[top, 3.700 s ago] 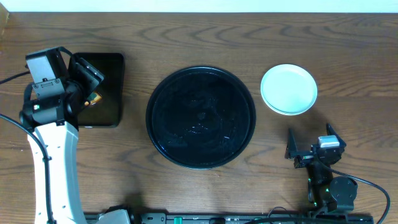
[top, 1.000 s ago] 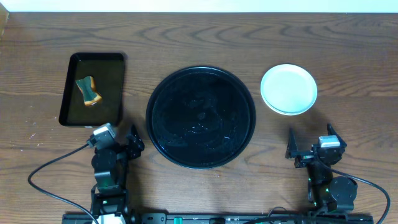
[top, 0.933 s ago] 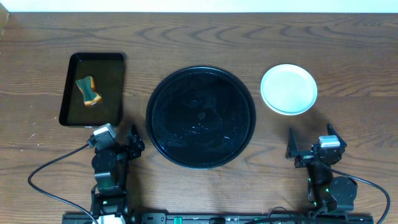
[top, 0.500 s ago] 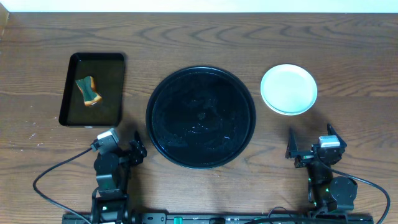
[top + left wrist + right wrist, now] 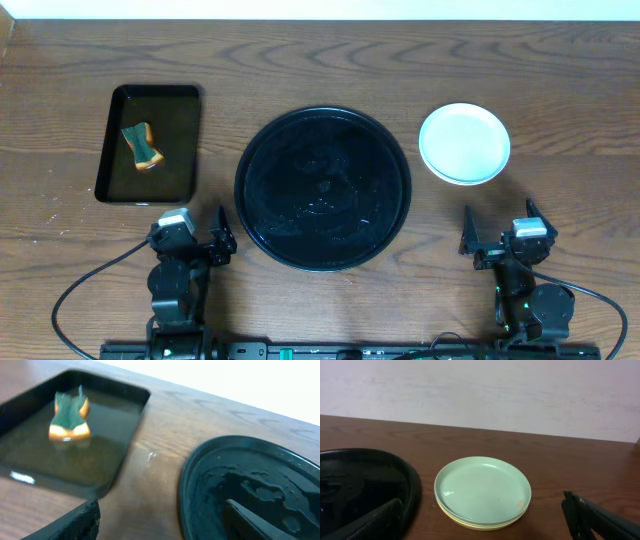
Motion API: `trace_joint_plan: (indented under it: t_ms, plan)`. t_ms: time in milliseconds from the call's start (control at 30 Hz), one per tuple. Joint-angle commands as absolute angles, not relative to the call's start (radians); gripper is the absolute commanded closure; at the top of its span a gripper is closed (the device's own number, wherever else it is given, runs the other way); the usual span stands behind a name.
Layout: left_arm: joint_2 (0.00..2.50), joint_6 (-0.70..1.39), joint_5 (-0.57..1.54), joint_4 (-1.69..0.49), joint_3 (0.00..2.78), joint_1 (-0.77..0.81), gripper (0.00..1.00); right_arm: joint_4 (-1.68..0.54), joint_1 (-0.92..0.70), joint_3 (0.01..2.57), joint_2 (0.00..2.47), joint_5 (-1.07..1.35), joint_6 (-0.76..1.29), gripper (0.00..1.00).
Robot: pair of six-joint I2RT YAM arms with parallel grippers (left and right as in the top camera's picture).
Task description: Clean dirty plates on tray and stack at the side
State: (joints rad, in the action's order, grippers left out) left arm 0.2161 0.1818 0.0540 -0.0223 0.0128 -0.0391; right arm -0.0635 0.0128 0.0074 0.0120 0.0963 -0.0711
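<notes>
We saw the plates (image 5: 464,144) stacked on the table just right of the tray (image 5: 323,188), mint-blue over yellow. A smaller rectangular tray (image 5: 178,150) held a sponge (image 5: 141,145). The left gripper (image 5: 161,506) and right gripper (image 5: 497,210) had fingers spread apart, gripping nothing.

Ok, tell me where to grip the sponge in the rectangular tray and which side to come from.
Grip the sponge across its pinched middle. Come straight down from above with the left hand, which is the nearer one. The raised walls of the rectangular tray surround it, so a sideways approach would likely be blocked.
</notes>
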Motion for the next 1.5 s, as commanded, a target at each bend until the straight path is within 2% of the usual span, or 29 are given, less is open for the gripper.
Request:
trace_joint_plan:
  t_ms: [0, 267, 1467]
  plan:
    - [0.157, 0.124, 0.057, -0.070, 0.005, -0.021, 0.21, -0.068, 0.021, 0.006, 0.006, 0.090, -0.084, 0.01]
    - [0.001, 0.124, 0.057, -0.070, 0.005, -0.021, 0.21, -0.068, 0.021, 0.006, 0.006, 0.090, -0.084, 0.01]
    - [0.004, 0.124, 0.034, -0.071, 0.004, -0.021, 0.22, -0.068, 0.021, 0.006, 0.006, 0.090, -0.084, 0.01]
